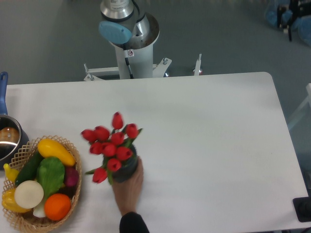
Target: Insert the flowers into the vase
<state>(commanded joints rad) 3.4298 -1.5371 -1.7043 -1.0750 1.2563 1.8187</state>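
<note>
The robot's black pincer is barely in sight, up in the far right corner beyond the white bench; it is dark, small and cut by the frame edge, so I cannot tell whether its fingers are spread or closed. It holds nothing that I can see and is well apart from everything on the bench.

A bare human hand reaches in from the near edge, its sleeve cut off at the bottom, and wraps around the short dark grey ribbed vase, hiding most of its front. The bunch of red tulip buds with green stems and leaves stands in that vase, spreading wider than the mouth, with one bud drooping low to the left. Bunch and vase look slightly blurred.

At the left, a woven wicker basket holds toy vegetables: yellow, green, white, orange and a dark purple one. Beyond it, a steel pot with a blue handle is cropped by the left edge. The arm's grey base column stands behind the bench.
</note>
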